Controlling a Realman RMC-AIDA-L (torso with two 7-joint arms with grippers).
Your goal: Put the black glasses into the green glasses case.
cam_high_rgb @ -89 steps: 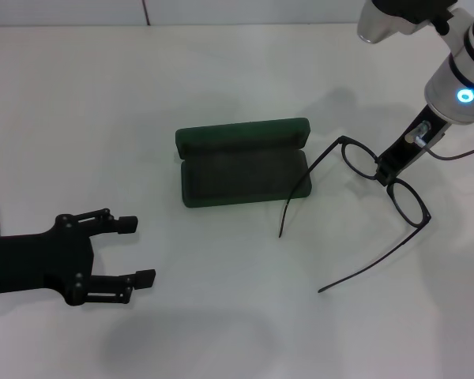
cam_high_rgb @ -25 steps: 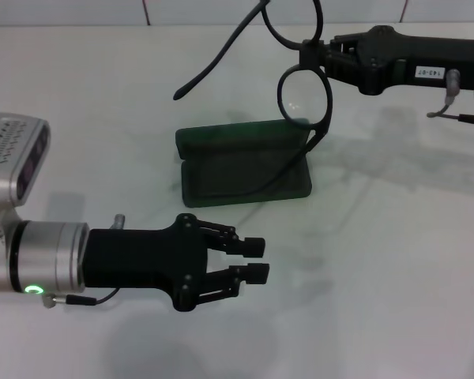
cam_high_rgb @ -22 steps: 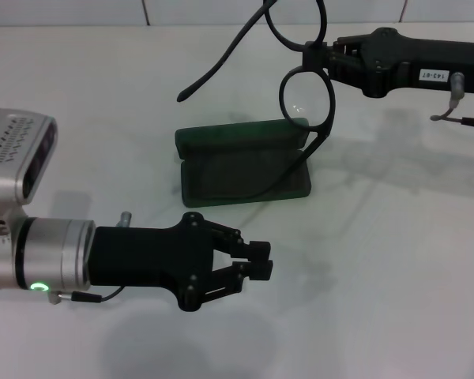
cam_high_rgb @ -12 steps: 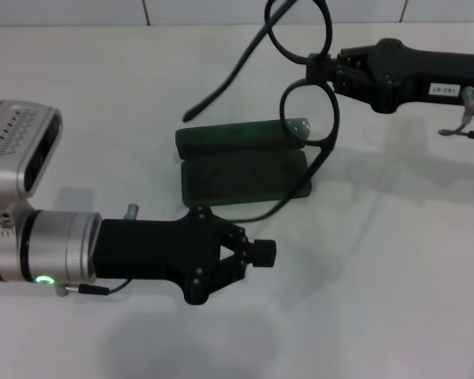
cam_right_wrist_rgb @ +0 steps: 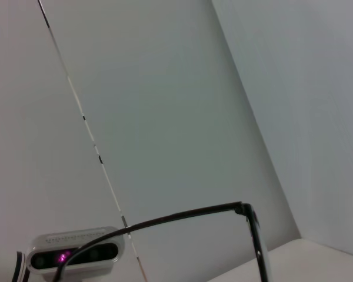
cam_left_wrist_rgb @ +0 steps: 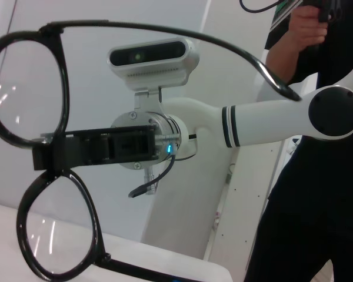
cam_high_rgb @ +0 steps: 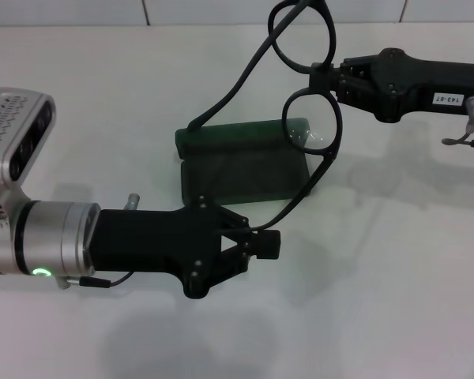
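While right pincer [cam_high_rgb: 322,77] grips black glasses [cam_high_rgb: 304,99] — bridge.

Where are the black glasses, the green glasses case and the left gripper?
black glasses [cam_high_rgb: 312,130]: head view, on the lower lens.
green glasses case [cam_high_rgb: 241,178]: head view, on the dark lining of the open base.
left gripper [cam_high_rgb: 268,243]: head view, at its jaw tips.

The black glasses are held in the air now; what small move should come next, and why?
Probably the left gripper should fold the near temple inward: it is shut on nothing, under that temple's tip, while the right gripper clamps the bridge of the black glasses above the open green glasses case.
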